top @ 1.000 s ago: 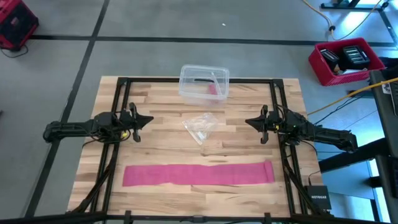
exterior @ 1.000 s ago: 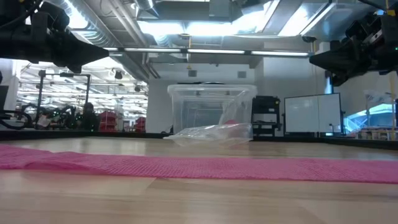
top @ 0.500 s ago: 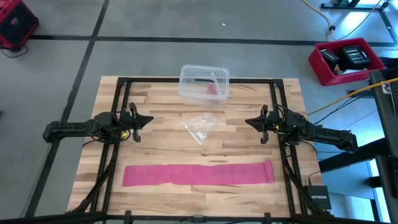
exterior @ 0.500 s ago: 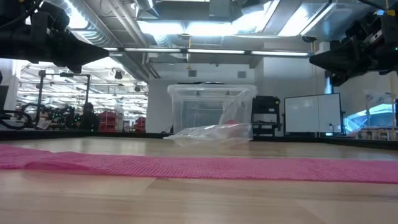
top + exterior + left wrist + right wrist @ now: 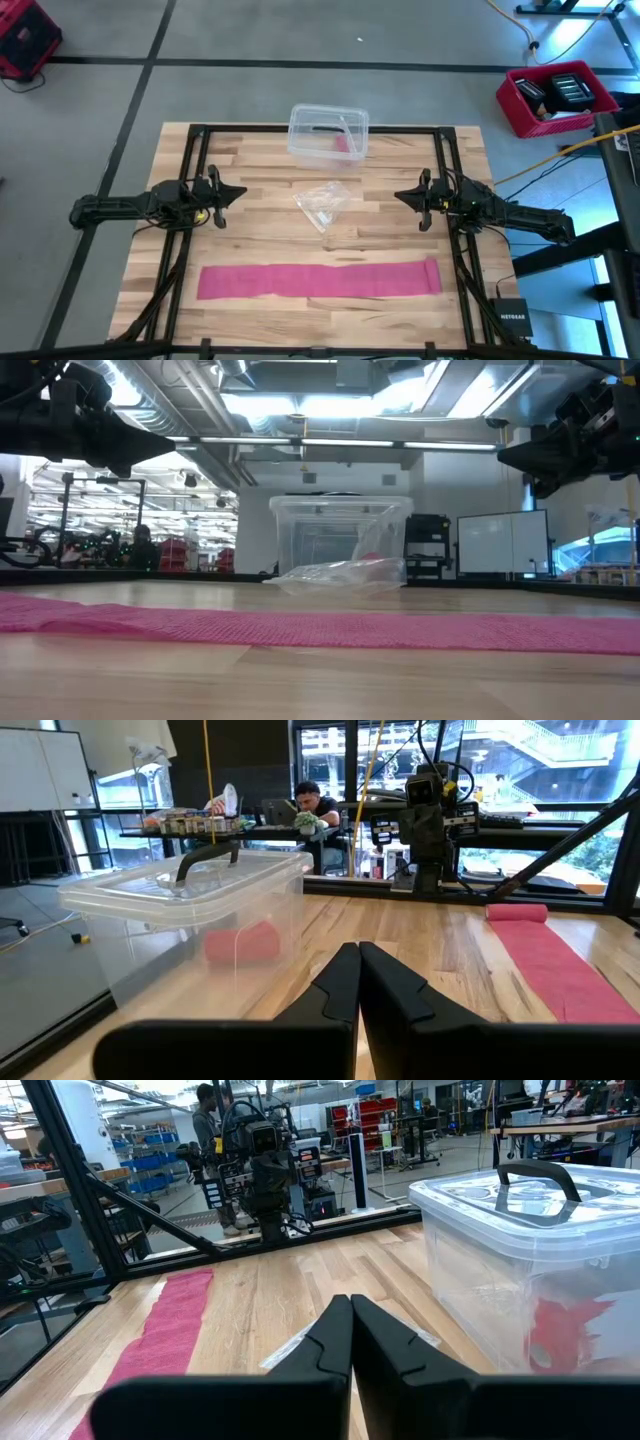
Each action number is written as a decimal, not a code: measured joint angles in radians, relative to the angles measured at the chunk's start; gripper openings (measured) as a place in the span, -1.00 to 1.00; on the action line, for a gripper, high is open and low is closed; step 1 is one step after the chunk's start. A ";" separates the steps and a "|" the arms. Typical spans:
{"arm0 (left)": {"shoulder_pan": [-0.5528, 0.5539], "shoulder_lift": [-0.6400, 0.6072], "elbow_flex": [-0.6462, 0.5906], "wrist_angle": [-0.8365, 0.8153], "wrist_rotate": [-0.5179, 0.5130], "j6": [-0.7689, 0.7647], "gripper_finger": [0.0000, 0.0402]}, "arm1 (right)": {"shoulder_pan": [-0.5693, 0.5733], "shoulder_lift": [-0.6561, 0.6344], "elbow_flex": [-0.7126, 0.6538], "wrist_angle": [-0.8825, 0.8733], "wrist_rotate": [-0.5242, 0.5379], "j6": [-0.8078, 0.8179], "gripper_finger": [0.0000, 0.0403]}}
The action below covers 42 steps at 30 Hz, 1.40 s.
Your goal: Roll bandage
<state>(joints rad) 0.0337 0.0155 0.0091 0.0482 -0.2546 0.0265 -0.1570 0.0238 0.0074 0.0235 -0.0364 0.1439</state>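
The pink bandage (image 5: 318, 279) is laid out flat as one long strip along the near edge of the wooden table (image 5: 260, 232), with a small fold or bump seen at its right end. It is untouched, so the rolling is judged not yet begun; the strip seems to have been spread to full length so that a roll can be started from one end.

The left gripper (image 5: 238, 192) is held above the table at its left side, with its jaws pressed together and nothing between them, as is shown plainly in the left wrist view (image 5: 358, 982). The bandage lies well apart from these jaws, off to one side and lower, nearer the table's front edge. The right gripper (image 5: 401, 196) is held opposite, at the table's right side, jaws likewise closed on nothing (image 5: 351, 1330). The two sets of jaws are pointed toward each other across the middle of the table, a posture judged to be a rest position.

Between the two sets of jaws, a crumpled clear plastic wrapper (image 5: 322, 203) is lying on the wood. Beyond it, a clear plastic box with a handled lid (image 5: 328, 131) is standing at the far edge, with something pink inside.
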 joint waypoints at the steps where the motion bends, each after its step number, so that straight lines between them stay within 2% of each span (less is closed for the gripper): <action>1: 0.000 0.000 0.000 0.000 0.000 0.000 -0.99 | 0.000 0.000 0.000 0.000 0.000 0.000 -0.95; 10: 0.000 0.000 0.000 0.037 0.000 -0.036 -0.99 | 0.000 0.000 0.000 0.000 0.000 0.000 -0.95; 14: 0.005 0.000 0.000 0.155 -0.016 -0.112 -0.99 | 0.000 0.000 0.000 0.001 0.000 0.014 -0.95; 19: 0.005 0.001 0.001 0.346 0.010 -0.147 -0.99 | 0.000 0.000 0.000 0.026 -0.001 0.145 -0.95; 23: 0.003 0.079 0.057 0.367 0.080 -0.102 -0.99 | 0.000 0.000 0.005 0.024 -0.001 0.232 -0.95; 26: 0.002 0.221 0.131 0.368 0.103 -0.101 -0.99 | 0.000 0.000 0.006 0.031 0.011 0.237 -0.95; 29: -0.013 0.422 0.235 0.368 0.122 -0.072 -0.99 | 0.000 0.000 0.006 0.030 0.018 0.242 -0.95; 36: -0.085 0.952 0.570 0.354 0.148 0.010 -0.99 | 0.000 0.000 0.008 0.034 0.018 0.247 -0.95; 40: -0.135 1.209 0.745 0.357 0.148 0.047 -0.99 | 0.000 0.000 0.009 0.044 0.013 0.273 -0.95; 42: -0.164 1.324 0.817 0.355 0.148 0.045 -0.99 | 0.000 0.000 0.009 0.053 -0.029 0.274 -0.95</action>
<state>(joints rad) -0.1300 1.3396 0.8264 0.4035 -0.1066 0.0712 -0.1570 0.0238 0.0166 0.0765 -0.0659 0.4183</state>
